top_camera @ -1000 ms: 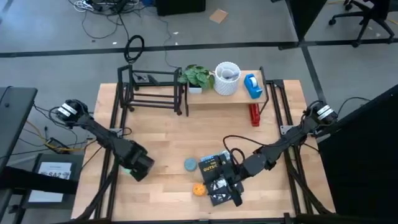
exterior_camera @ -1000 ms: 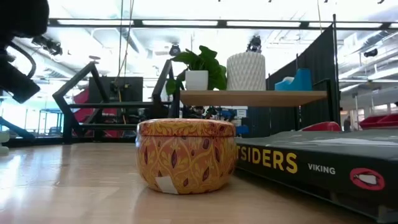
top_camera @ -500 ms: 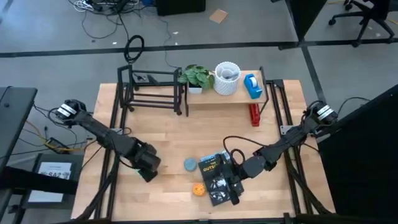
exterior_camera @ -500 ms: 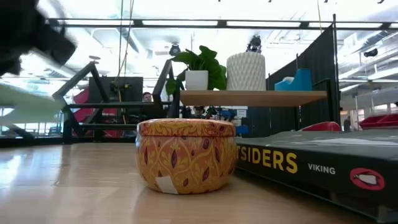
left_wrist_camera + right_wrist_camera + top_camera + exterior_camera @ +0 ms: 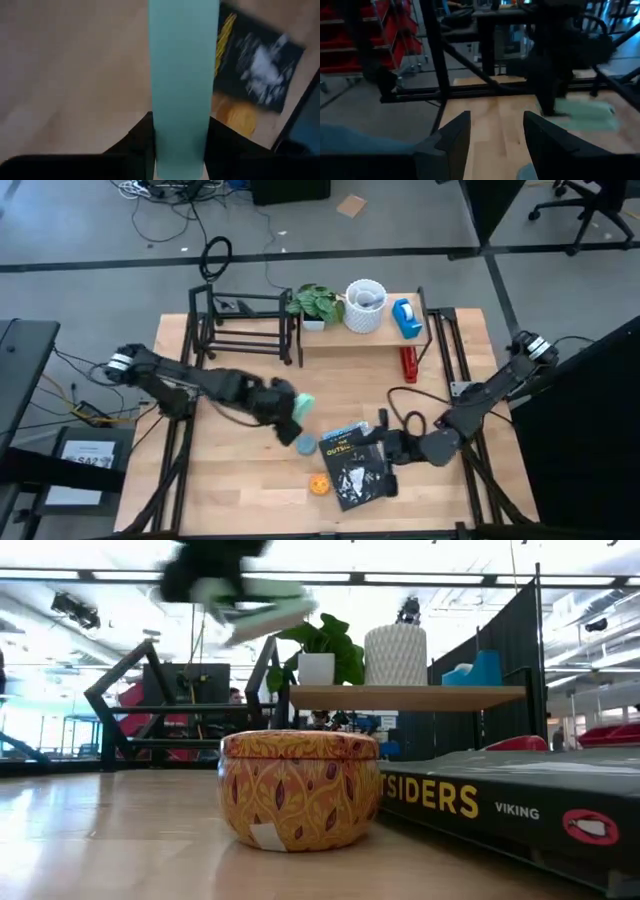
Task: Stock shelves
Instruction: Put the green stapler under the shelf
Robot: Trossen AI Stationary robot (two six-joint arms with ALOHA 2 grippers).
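We start with the stand (image 5: 365,338) at the far edge of the bench (image 5: 250,475): its plank top carries a plant (image 5: 316,304), a white vase (image 5: 365,306) and a blue box (image 5: 405,318), all in a row. Just beside it, on the left arm's side, sits the black rod rack (image 5: 248,328), and we see nothing on its bars. In the low view the plank (image 5: 405,696) runs level behind the tin (image 5: 299,789), with the plant and vase on top.

A red item (image 5: 409,364) lies on the bench right below the stand's end, near the blue box.

Now the left pincer (image 5: 290,408): it hangs over mid-bench, short of the stand, and it's clamped on a pale green item (image 5: 302,406). The left wrist view shows that green strip (image 5: 183,82) squeezed between the dark fingers (image 5: 134,145), with the book (image 5: 257,65) and the orange tin below. In the low view the pincer is a blur high above the tin.

Under it on the bench lies a small blue-grey disc (image 5: 305,444), just off the book's (image 5: 352,465) corner. The orange tin (image 5: 319,486) sits by the book's left edge.

The right pincer (image 5: 388,448) is low at the book's right side, by its edge. Its wrist view shows two fingers (image 5: 449,142) spread wide with bare wood between them, gripping nothing.
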